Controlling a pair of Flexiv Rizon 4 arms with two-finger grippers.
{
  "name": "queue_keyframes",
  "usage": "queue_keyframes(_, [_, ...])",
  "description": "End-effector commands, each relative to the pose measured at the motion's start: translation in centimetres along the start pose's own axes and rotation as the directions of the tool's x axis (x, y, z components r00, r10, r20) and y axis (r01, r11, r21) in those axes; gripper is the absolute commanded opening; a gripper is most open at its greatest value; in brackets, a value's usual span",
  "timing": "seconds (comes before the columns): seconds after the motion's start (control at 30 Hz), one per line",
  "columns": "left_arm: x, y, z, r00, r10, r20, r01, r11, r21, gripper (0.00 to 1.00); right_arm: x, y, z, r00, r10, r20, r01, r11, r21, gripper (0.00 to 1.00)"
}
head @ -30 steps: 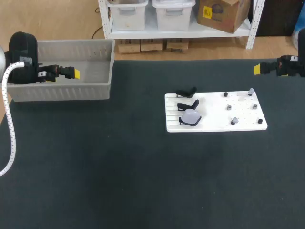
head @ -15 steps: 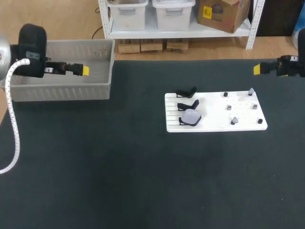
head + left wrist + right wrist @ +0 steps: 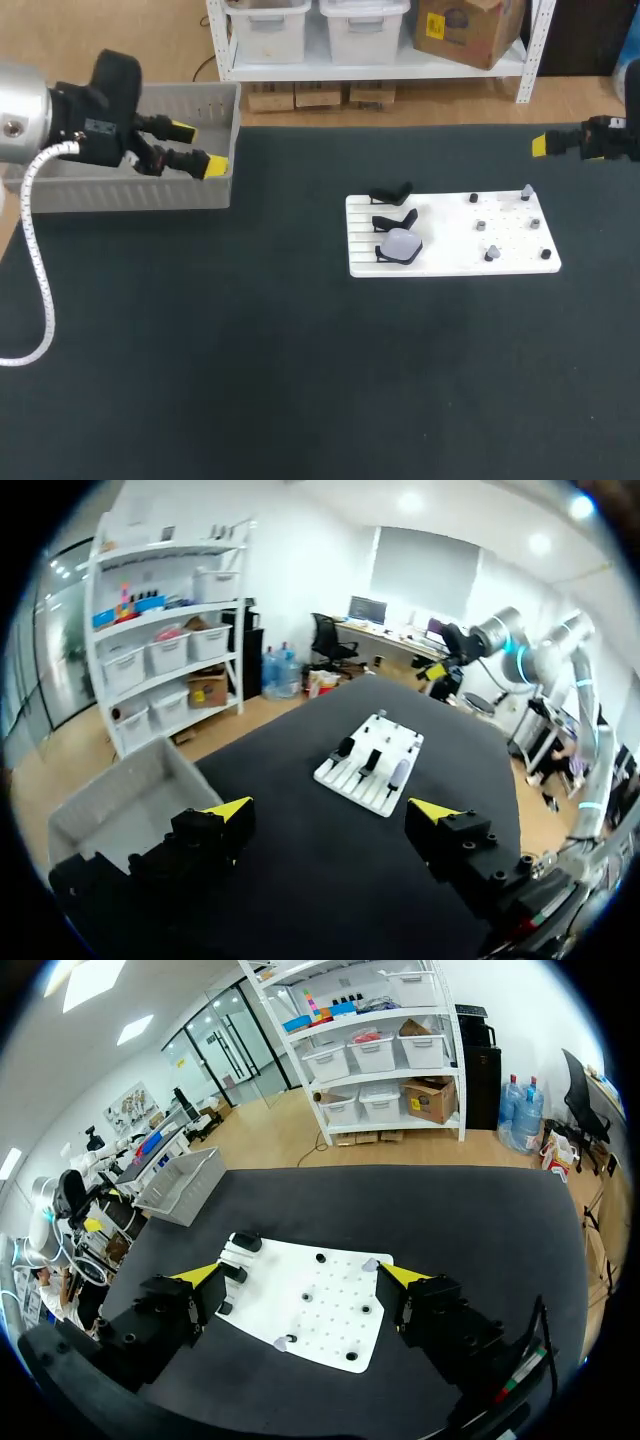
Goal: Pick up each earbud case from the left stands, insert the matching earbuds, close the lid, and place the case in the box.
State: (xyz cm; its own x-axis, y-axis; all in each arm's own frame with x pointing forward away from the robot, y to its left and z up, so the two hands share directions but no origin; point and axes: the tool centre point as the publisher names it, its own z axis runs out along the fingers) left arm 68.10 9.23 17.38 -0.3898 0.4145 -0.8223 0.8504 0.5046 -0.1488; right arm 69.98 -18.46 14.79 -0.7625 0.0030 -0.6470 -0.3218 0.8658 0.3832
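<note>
1. Two arms stand at the far side of a dark bench (image 3: 300, 380). The left arm (image 3: 45, 120) comes in at the far left corner and the right arm (image 3: 612, 138) at the far right edge.
2. The left jaws are spread apart and hold nothing. Their yellow tips (image 3: 216, 167) hang over the near right corner of a grey box (image 3: 120, 192), which sits at the bench's far left.
3. The right jaws are likewise spread wide and empty in the right wrist view, well apart from the other things on the bench. Only one of their tips shows in the head view.
4. A white board (image 3: 450, 264) lies flat, right of the bench's middle.
5. Three black stands (image 3: 391, 193) sit in a column on the board's left part.
6. One pale grey earbud case (image 3: 402, 244) rests on the nearest stand. I cannot tell how its lid stands.
7. Several small pegs, two of them holding a pale earbud, are spread across the board's right part, each apart from the others and too small to describe further.
8. In the left wrist view the board lies ahead of the open fingers, with the box just beside one finger.
</note>
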Motion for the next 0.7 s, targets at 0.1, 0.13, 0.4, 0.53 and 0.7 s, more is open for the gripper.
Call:
queue_keyframes(0.1, [0.54, -0.25, 1.78, 0.957, 0.287, 0.048, -0.285, 0.888, 0.361, 1.00, 0.01, 0.09, -0.07, 1.000, 0.000, -0.001, 0.000, 1.000, 0.005, 1.00])
queue_keyframes(0.13, [0.63, -0.43, 1.91, 0.952, 0.301, 0.053, -0.298, 0.874, 0.384, 1.00, 0.01, 0.09, -0.07, 1.000, 0.000, -0.001, 0.000, 1.000, 0.005, 1.00])
queue_keyframes(0.4, [0.75, -0.75, 2.13, 0.947, 0.314, 0.060, -0.310, 0.855, 0.416, 1.00, 0.01, 0.09, -0.07, 1.000, 0.000, -0.001, 0.000, 1.000, 0.005, 1.00])
queue_keyframes(0.53, [0.75, -0.75, 2.13, 0.947, 0.314, 0.060, -0.310, 0.855, 0.416, 1.00, 0.01, 0.09, -0.07, 1.000, 0.000, -0.001, 0.000, 1.000, 0.005, 1.00])
queue_keyframes(0.7, [0.75, -0.75, 2.13, 0.947, 0.314, 0.060, -0.310, 0.855, 0.416, 1.00, 0.01, 0.09, -0.07, 1.000, 0.000, -0.001, 0.000, 1.000, 0.005, 1.00])
